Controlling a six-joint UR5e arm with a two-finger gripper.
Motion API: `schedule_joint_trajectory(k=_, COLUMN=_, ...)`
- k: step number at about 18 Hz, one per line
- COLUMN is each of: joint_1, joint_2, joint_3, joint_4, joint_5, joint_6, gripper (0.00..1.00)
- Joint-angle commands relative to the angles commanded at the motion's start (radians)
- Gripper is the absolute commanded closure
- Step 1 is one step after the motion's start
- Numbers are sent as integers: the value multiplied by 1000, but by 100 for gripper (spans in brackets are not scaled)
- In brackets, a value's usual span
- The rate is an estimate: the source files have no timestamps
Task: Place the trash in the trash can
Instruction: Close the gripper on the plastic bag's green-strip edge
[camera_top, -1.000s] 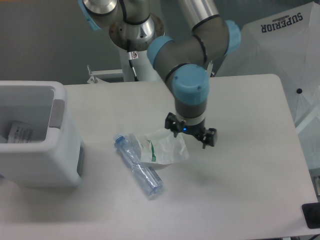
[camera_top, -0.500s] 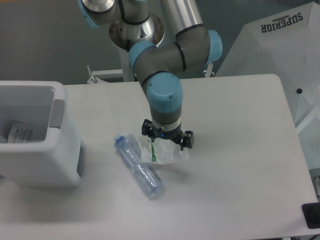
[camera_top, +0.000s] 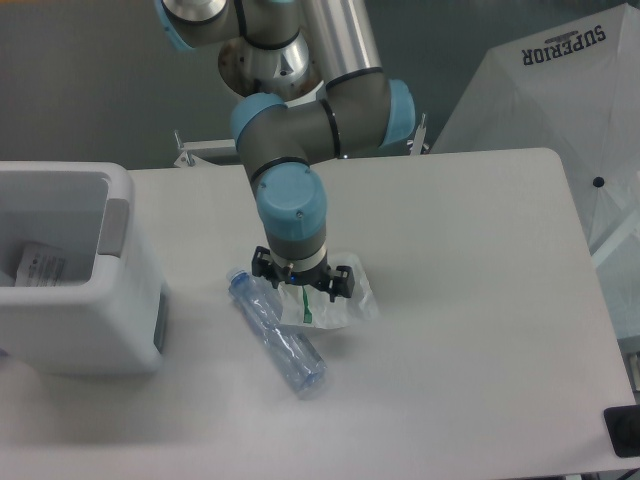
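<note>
two trash pieces lie mid-table: clear plastic bottle with blue cap beside crumpled whitish plastic bag with green print; black two-finger gripper above the bag, opening unclear; large boxy white bin at left.

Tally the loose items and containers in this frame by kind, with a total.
Plastic bottle: 1
Plastic bag: 1
Trash can: 1
Paper scrap inside the can: 1
Total: 4
</note>
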Motion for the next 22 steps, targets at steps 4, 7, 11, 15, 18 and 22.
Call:
schedule_joint_trajectory(k=4, joint_1=-20, joint_2=-14, joint_3=0, joint_4=-2, joint_5=2, joint_6=-8, gripper=0)
schedule_joint_trajectory(k=7, joint_1=-21, joint_2=-23, joint_3=2, joint_4=-2, joint_5=-3, joint_6=-23, gripper=0)
schedule_joint_trajectory(k=11, joint_1=-20, joint_2=-23, joint_3=2, joint_4=-2, joint_5=-3, joint_6=-21, gripper=20)
schedule_joint_trajectory(k=15, joint_1=-20, joint_2=-20, joint_3=3, joint_4=-2, joint_5=-9, joint_6=-20, gripper=56)
schedule_joint_trajectory(k=18, joint_1=-20, joint_2=-18, joint_3=3, joint_4=-2, joint_5=-11, joint_6=-18, gripper=77)
schedule_joint_trajectory(k=22, joint_1=-18, joint_2=-17, joint_3=3, joint_4=-2, joint_5=-12, joint_6=-17, gripper=100)
